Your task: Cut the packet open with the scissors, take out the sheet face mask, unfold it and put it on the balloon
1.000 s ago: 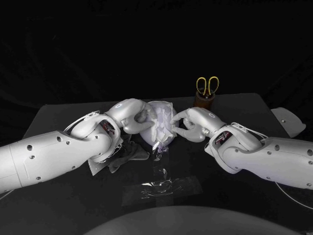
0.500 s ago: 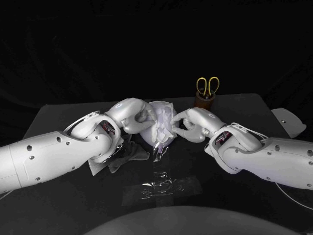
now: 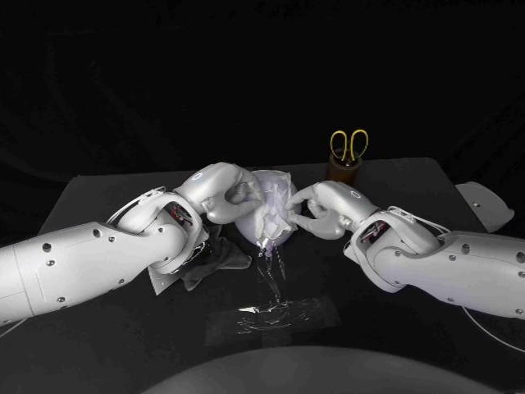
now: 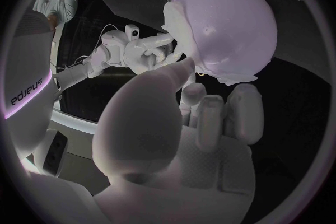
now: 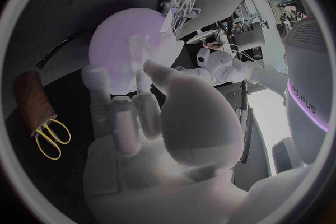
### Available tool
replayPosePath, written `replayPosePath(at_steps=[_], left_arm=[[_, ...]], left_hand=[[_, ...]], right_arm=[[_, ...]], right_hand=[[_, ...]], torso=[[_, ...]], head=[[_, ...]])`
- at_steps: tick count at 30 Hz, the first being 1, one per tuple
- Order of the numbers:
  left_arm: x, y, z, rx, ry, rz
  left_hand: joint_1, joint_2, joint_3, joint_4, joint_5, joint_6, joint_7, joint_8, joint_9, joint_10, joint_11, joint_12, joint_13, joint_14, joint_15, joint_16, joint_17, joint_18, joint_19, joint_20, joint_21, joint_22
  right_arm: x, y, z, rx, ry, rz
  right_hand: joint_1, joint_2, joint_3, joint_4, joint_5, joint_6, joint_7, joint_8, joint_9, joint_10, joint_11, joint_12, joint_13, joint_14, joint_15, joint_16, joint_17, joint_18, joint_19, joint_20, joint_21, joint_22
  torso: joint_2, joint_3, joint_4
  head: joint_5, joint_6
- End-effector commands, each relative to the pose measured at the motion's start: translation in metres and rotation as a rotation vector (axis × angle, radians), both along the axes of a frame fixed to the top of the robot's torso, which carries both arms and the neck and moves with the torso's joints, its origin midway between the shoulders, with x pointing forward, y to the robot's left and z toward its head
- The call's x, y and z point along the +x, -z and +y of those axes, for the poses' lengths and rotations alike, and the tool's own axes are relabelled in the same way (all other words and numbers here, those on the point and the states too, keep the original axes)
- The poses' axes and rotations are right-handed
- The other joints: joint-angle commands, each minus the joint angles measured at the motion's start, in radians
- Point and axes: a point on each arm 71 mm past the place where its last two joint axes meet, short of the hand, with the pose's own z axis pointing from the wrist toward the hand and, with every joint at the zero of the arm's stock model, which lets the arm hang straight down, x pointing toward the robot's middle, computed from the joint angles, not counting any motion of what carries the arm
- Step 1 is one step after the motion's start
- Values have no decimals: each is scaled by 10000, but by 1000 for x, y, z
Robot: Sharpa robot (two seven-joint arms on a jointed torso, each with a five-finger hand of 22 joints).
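Note:
The pale balloon (image 3: 270,182) stands at the table's middle with the white sheet face mask (image 3: 267,220) draped over its front. My left hand (image 3: 219,192) grips the mask's edge at the balloon's left side. My right hand (image 3: 321,206) pinches the mask at the right side. The left wrist view shows the balloon (image 4: 227,25), the mask's edge (image 4: 173,21) and my right hand (image 4: 137,52) pinching it. In the right wrist view my fingers (image 5: 125,102) lie against the balloon (image 5: 120,45). The scissors (image 3: 348,144) stand in a brown holder (image 3: 340,171) behind my right hand.
Clear tape lies on the table in front of the balloon. A dark crumpled packet piece (image 3: 216,258) lies under my left forearm. A white object (image 3: 485,203) sits at the table's right edge.
A thin translucent strip still runs from the balloon's knot, reaching towards the clear tape on the table. Both hands have stayed at the balloon, barely shifted.

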Motion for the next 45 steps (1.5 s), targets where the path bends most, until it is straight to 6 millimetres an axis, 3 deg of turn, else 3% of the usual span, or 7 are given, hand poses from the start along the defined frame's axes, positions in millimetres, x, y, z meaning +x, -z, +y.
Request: replayPosePath(at_steps=[1,17,19,21,28,40,45], left_arm=[[-2,-3,0,-365,107,-35],[-11,-1,16,-279,-65,1169],[-10,-2,16,-360,-97,1166],[-10,-2,15,-443,-84,1135],[-6,-1,11,-433,-55,1001],[1,3,8,-309,-182,940],[1,4,6,-246,-123,958]], left_hand=[[-6,88,61,3,31,49,1,67,43,108,-22,66,75,1023,-74,57,2627,-172,2,-87,67,55],[-153,61,155,41,28,-25,-30,189,130,118,-33,85,136,1023,-91,57,2627,-175,2,-117,69,62],[-202,-27,120,38,22,-423,22,-12,62,-304,14,-182,-404,1023,-64,57,2627,-165,-42,-116,46,10],[-350,-350,-23,65,22,-1242,232,-522,-167,-860,183,-576,-1120,1022,59,56,2623,-150,-123,-66,0,-87],[-424,-654,-284,95,28,-1927,428,-1083,-462,-1018,363,-710,-1324,978,236,34,2521,-130,-200,103,-51,-177],[-315,-602,-293,71,29,-1883,461,-1120,-501,-916,400,-648,-1192,994,278,42,2558,-134,-177,157,-41,-146],[-203,-496,-305,43,28,-1357,412,-862,-422,-834,379,-581,-1074,1001,281,46,2575,-137,-151,191,-29,-112]], right_arm=[[-1,2,1,-201,-124,78],[0,2,1,-224,-103,65],[0,2,1,-223,-104,64],[0,2,1,-223,-104,61],[0,2,2,-221,-119,65],[0,2,2,-222,-134,77],[0,2,3,-220,-147,80]], right_hand=[[-21,-70,-6,30,-23,11,39,-48,-9,222,35,42,1415,656,-13,40,1685,148,-5,5,-57,681],[-21,-70,-6,30,-23,11,39,-48,-9,222,35,42,1415,656,-13,40,1685,148,-5,5,-57,681],[-21,-70,-6,30,-23,11,39,-48,-9,222,35,42,1415,656,-13,40,1685,148,-5,5,-57,681],[-21,-70,-6,30,-23,11,39,-48,-9,222,35,42,1415,656,-13,40,1685,148,-5,5,-57,681],[-21,-78,-18,42,-23,16,37,-55,-14,214,32,33,1406,647,-15,37,1667,152,-18,4,-84,674],[-21,-78,-18,42,-23,16,37,-55,-14,214,32,33,1406,647,-15,37,1667,152,-18,4,-84,674],[-21,-78,-18,42,-23,16,37,-55,-14,214,32,33,1406,647,-15,37,1667,152,-18,4,-84,674]], torso=[[7,6,-4],[1,-6,11],[4,-7,6],[8,-2,0],[17,12,-5],[8,4,3],[4,-1,-5]], head=[[14,22],[3,25],[7,31],[17,30],[42,37],[23,13],[31,20]])
